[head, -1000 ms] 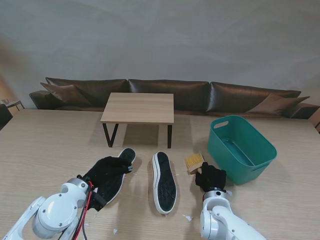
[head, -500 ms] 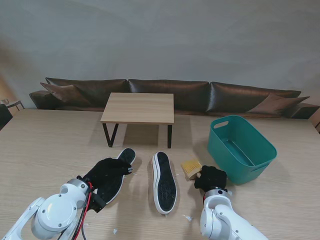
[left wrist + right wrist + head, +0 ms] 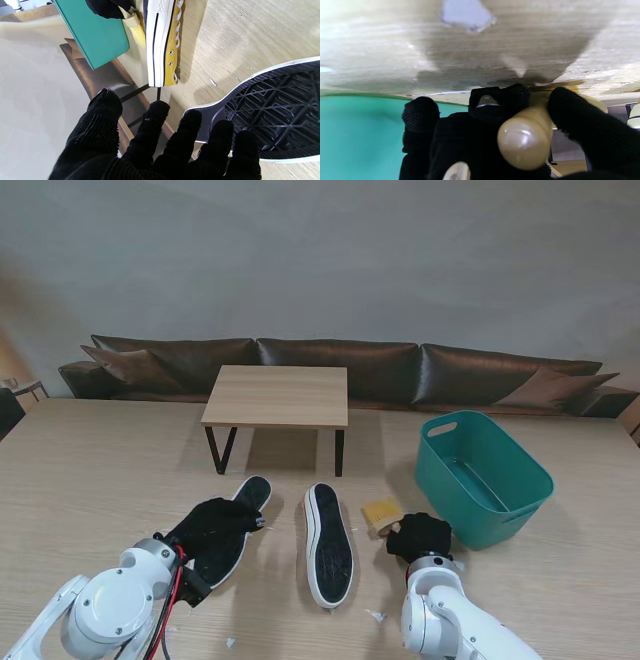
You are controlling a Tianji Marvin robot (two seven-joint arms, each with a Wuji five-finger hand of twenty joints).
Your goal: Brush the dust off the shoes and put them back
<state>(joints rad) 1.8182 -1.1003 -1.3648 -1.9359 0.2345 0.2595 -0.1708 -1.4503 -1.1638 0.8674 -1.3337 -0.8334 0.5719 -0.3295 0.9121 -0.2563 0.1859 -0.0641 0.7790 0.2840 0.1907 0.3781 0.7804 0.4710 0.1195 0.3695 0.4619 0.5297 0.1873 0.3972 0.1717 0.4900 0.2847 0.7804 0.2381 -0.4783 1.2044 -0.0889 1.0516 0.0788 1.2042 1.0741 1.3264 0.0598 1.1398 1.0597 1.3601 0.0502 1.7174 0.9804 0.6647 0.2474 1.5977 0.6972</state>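
Two shoes lie sole up on the wooden table. The left shoe (image 3: 243, 510) has its black sole (image 3: 275, 110) partly under my left hand (image 3: 213, 528), whose gloved fingers (image 3: 160, 130) are spread apart over the heel end, gripping nothing. The other shoe (image 3: 328, 545) is yellow with a white sole edge (image 3: 160, 42) and lies in the middle. My right hand (image 3: 420, 537) is shut on the brush (image 3: 382, 513). Its pale handle (image 3: 525, 140) runs through the fingers, and the bristle head points toward the middle shoe from its right side.
A teal basket (image 3: 480, 475) stands just right of my right hand and fills part of the right wrist view (image 3: 357, 125). A small wooden side table (image 3: 278, 395) stands behind the shoes, with a dark sofa (image 3: 330, 365) beyond. White scraps (image 3: 375, 615) lie near me.
The brush head has swung down and a little left toward the middle shoe, with my right hand shifting slightly. My left hand and both shoes have stayed put.
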